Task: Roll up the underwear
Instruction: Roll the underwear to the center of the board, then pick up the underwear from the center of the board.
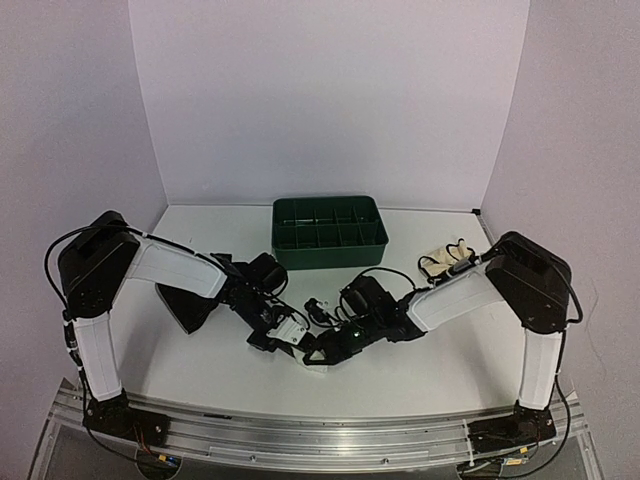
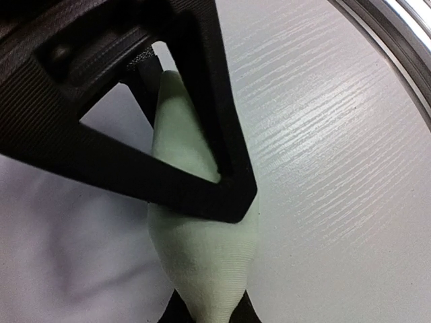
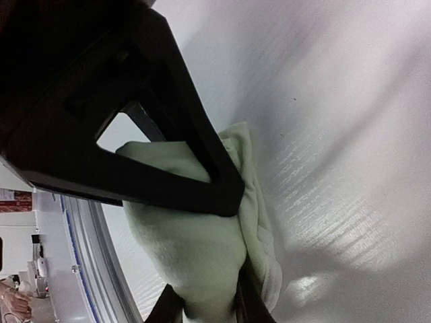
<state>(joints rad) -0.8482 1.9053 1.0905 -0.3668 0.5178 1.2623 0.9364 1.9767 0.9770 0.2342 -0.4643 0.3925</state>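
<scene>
Nearest of all, along the bottom edge of the overhead view, runs the metal rail (image 1: 320,440) to which both arms are bolted. Just beyond it, on the near middle of the white table (image 1: 420,375), the two grippers meet over the pale mint-white garment (image 1: 298,336).

From its wrist camera the left gripper (image 2: 217,262) has its fingers drawn in close on that garment (image 2: 202,262). The cloth is about its widest where the tip of the upper finger (image 2: 225,192) crosses it, and it narrows above and below.

The right gripper (image 3: 214,256) has the same garment (image 3: 192,249) between its fingers, but here the cloth sits as a thick, folded bundle that fills the gap. Its fingers stand partway apart and touch the cloth on both sides (whether they are actually squeezing it I cannot tell).

The black garment (image 1: 186,305) lies on the left side of the table, partly under the left arm. The cream garment (image 1: 447,260) with dark edging lies far right, just beside the right arm's forearm. A dark green tray (image 1: 328,245) with compartments stands at the far middle, well apart from all three garments.
</scene>
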